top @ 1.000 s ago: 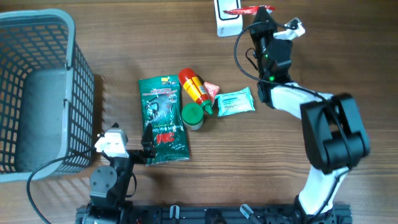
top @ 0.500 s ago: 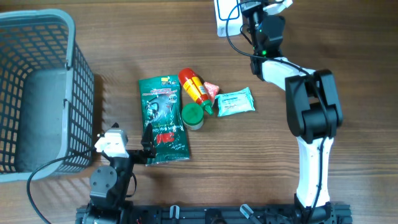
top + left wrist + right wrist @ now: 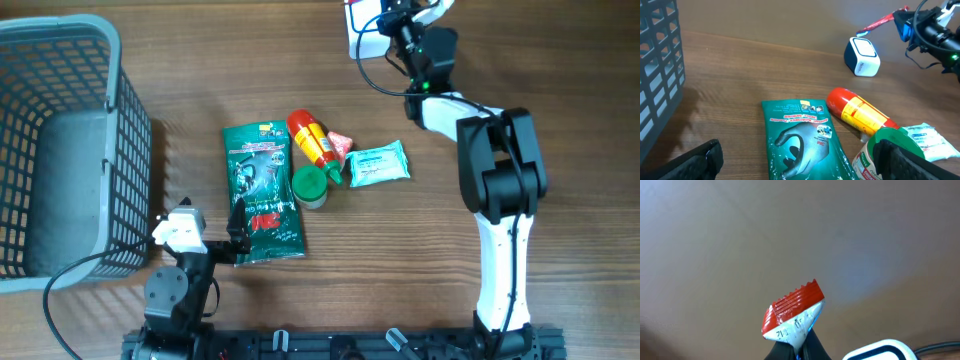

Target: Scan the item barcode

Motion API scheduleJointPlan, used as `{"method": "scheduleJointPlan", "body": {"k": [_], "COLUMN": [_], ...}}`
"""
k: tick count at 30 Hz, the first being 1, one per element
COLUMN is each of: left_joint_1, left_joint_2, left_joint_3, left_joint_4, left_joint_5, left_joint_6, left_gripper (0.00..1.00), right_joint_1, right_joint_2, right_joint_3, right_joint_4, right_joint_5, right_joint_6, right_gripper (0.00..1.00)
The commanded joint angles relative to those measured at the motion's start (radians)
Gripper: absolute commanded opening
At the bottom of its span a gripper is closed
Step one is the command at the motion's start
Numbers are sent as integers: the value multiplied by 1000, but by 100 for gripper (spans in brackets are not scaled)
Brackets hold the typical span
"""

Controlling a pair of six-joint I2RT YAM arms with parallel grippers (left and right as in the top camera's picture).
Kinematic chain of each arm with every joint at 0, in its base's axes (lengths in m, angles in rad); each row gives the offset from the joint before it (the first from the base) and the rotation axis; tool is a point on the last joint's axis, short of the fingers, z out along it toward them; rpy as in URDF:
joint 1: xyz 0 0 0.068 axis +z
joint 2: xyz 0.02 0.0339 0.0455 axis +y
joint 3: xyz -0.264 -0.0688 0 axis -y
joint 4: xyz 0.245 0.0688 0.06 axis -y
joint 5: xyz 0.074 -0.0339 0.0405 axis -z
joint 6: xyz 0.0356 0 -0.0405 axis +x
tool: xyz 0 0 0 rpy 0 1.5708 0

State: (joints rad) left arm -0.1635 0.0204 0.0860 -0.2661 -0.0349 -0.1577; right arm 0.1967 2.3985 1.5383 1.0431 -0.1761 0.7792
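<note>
The item is a small red-and-white sachet [image 3: 792, 316] with a crimped red top edge. My right gripper [image 3: 801, 347] is shut on its lower end and holds it up at the far edge of the table. The white barcode scanner [image 3: 862, 56] stands just below and left of the sachet [image 3: 880, 22] in the left wrist view. Overhead, the right gripper [image 3: 397, 14] sits right beside the scanner [image 3: 360, 32]. My left gripper [image 3: 800, 167] is open and raised near the front, over the bottom of a green glove packet [image 3: 805, 142].
A grey mesh basket [image 3: 60, 140] fills the left side. Mid-table lie the green glove packet [image 3: 262, 190], a red-and-yellow tube [image 3: 312, 138], a green-lidded jar [image 3: 310, 187] and a teal wipes pack [image 3: 378, 163].
The right arm has swung left and toward the far edge, carrying the sachet from right of the scanner to just above it. The left arm has stayed still.
</note>
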Motion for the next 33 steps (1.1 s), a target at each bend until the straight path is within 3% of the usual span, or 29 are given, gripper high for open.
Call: {"method": "scheduleJointPlan", "body": {"k": [1,5,11,14,19,24,28,29,31,32,33], "left_joint_1": [4,4,4,4,4,4,4,4,4,4,4], "left_joint_2": [-5,-5,-5,-5,-5,-5,-5,-5,-5,-5,-4], "left_joint_3": [-4,-4,-4,-4,-4,-4,-4,-4,-4,-4,-4], "left_joint_4": [1,1,1,1,1,1,1,1,1,1,1], "left_joint_5": [8,8,8,9,8,8,9,9,8,8,8], "left_joint_6": [20,20,20,19,20,20,19,20,20,20,20], "left_gripper": [100,100,100,100,100,100,100,100,100,100,100], "right_joint_1": [-69,-158,-415,-560,-791,-892,-930,-935,-939,-938,-937], "right_joint_2": [-202,-457,-649,-622,-442,-291,-304,-313,-331,-348,-377], "right_joint_3": [27,27,27,21,18,18,18,19,19,19,19], "right_joint_4": [-174,-631,-993,-1134,-1352,-1452,-1444,-1442,-1448,-1452,-1453], "right_joint_5": [-102,119,491,659,673,639,604,604,604,604,603], "right_joint_6": [-177,-401,-412,-410,-410,-405,-359,-361,-365,-369,-368], "right_gripper": [4,4,4,4,4,4,4,8,47,71,84]}}
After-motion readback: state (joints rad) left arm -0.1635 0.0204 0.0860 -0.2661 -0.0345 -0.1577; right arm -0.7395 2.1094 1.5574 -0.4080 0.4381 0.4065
